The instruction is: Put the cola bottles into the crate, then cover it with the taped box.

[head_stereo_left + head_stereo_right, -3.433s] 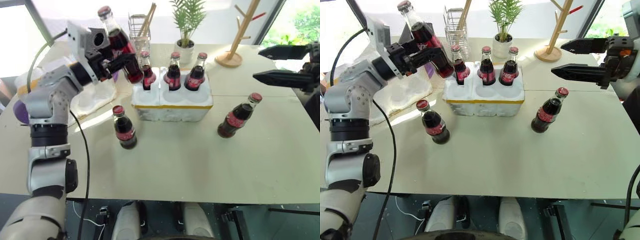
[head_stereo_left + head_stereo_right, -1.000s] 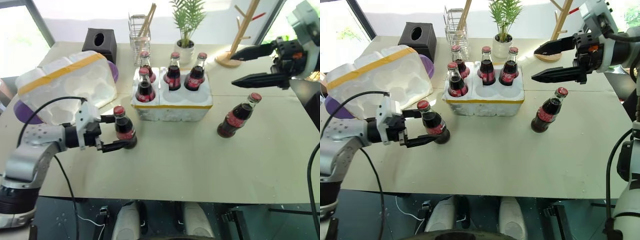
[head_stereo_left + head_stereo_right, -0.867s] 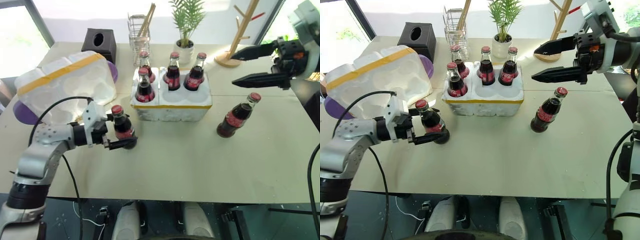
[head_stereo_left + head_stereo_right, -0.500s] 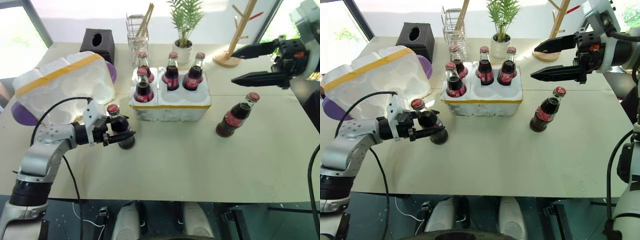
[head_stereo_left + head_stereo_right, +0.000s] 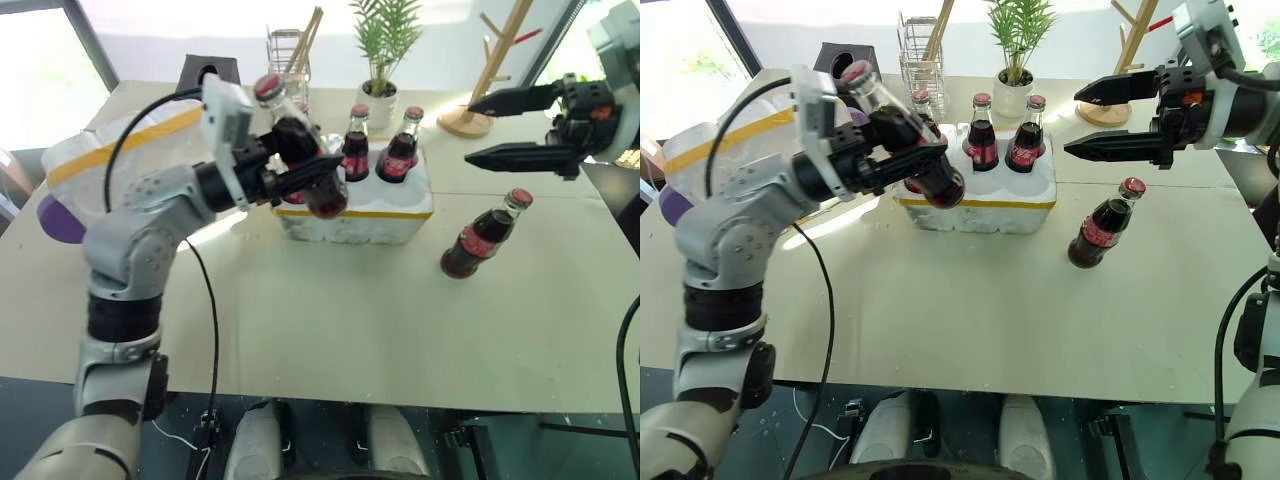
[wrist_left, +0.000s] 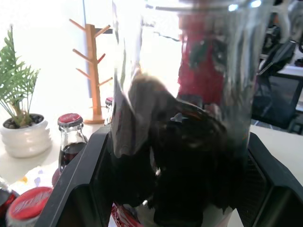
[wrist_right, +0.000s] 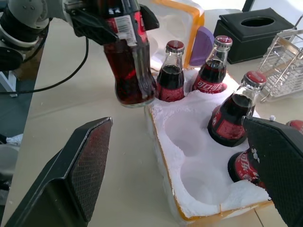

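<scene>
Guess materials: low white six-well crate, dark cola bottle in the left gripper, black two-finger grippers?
Low white six-well crate: likely styrofoam, matte, with a grainy, crumbly edge. Dark cola bottle, held by the left gripper: apparently clear glass, glossy, with see-through walls and highlights. Black fingers of the right gripper: probably hard matte plastic; the pads show a cross-hatched texture.

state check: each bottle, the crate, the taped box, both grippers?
left gripper: shut on held cola bottle
held cola bottle: lifted, tilted, beside the crate's front left corner
crate: four bottles seated, two wells empty
seated bottles: upright or leaning in their wells, capped
loose bottle: standing on the table right of the crate, capped
taped box: off the crate, lying at the table's left
right gripper: open, holding nothing
</scene>
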Robot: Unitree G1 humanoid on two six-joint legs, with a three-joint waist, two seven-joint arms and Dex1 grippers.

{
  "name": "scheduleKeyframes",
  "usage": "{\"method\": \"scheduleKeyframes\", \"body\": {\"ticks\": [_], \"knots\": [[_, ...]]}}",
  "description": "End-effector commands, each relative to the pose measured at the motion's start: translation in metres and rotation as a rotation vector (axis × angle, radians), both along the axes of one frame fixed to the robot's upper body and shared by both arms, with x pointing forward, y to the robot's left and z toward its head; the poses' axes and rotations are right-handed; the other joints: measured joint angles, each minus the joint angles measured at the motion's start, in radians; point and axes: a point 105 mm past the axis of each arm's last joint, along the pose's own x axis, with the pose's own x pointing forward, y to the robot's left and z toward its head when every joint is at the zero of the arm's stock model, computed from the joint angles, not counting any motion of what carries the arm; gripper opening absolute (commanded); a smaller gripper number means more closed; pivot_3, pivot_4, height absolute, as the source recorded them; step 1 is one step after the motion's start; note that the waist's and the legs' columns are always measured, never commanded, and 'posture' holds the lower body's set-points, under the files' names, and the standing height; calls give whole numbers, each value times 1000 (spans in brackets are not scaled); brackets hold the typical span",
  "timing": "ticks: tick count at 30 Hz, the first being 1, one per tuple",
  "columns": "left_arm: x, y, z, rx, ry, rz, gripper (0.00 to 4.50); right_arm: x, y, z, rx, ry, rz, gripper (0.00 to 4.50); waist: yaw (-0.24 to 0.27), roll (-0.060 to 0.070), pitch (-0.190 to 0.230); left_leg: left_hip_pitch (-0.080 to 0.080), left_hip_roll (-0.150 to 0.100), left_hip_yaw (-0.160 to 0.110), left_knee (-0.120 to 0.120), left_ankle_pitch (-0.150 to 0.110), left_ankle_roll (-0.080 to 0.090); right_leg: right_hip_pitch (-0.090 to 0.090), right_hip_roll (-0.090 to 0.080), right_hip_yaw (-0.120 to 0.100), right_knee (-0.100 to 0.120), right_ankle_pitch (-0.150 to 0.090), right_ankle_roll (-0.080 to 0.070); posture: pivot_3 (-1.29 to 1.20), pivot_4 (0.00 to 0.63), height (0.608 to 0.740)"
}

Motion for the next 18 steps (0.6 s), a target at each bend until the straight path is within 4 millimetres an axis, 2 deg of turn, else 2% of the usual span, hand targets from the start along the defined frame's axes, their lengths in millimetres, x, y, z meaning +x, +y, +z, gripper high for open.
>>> {"method": "scheduleKeyframes", "body": {"ticks": [1,5,11,16,18], "knots": [[0,-16,17,4,-96,44,2580,-9,-1,14,16,-63,2,4500,0,0,0,0,0,0,0,0,0,0,0,0,0,0,0,0,150,740],[17,-33,14,19,-98,183,2580,-11,-2,13,21,-63,-8,4500,2,0,0,0,0,-1,2,0,0,1,1,0,0,0,0,0,150,740],[38,-47,20,-33,-66,321,2580,-13,-3,8,27,-60,-18,4500,3,0,0,-1,0,-2,3,0,1,1,1,0,0,0,0,0,150,740],[58,-58,13,-14,11,427,2580,-13,-4,8,38,-61,-28,4500,3,0,0,-1,0,-2,3,-1,1,0,1,0,0,0,0,0,150,740],[64,-65,2,53,30,447,2580,-12,-3,7,40,-63,-32,4500,3,-1,0,-1,0,-2,3,-1,1,1,1,0,0,0,0,0,150,740]]}}
